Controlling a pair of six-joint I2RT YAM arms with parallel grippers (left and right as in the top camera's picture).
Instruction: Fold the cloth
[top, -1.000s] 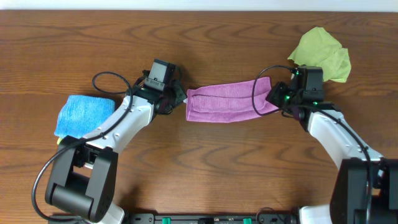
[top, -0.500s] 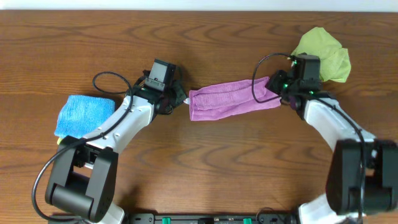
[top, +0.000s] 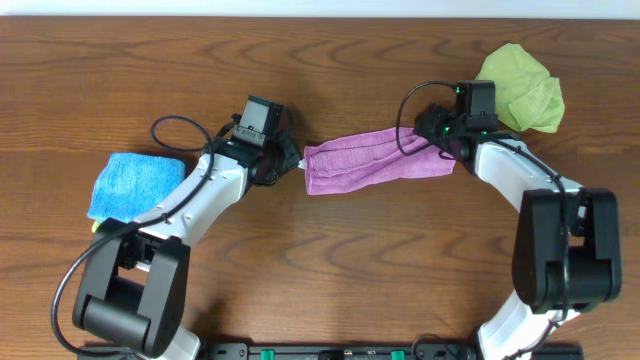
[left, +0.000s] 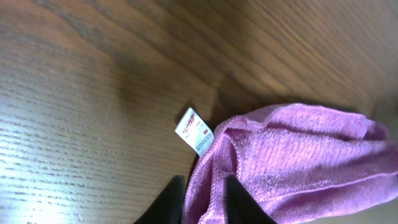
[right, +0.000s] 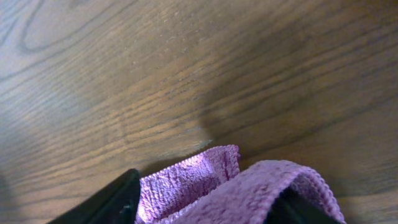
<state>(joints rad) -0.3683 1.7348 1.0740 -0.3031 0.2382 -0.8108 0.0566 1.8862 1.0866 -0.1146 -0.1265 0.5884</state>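
Left gripper (left: 204, 190) is opening at the 9 o'clock end of the cloth (top: 372, 160); right gripper (top: 447, 150) is opening at its 3 o'clock end. The cloth spans mid worktop (top: 330, 270), long axis 9-to-3 between them; both arms equally near.

overhead: top-down, far | wrists: close, oblique | shared: cloth (top: 372, 162)

brown wood-grain table (top: 330, 270), pale strip along far edge.
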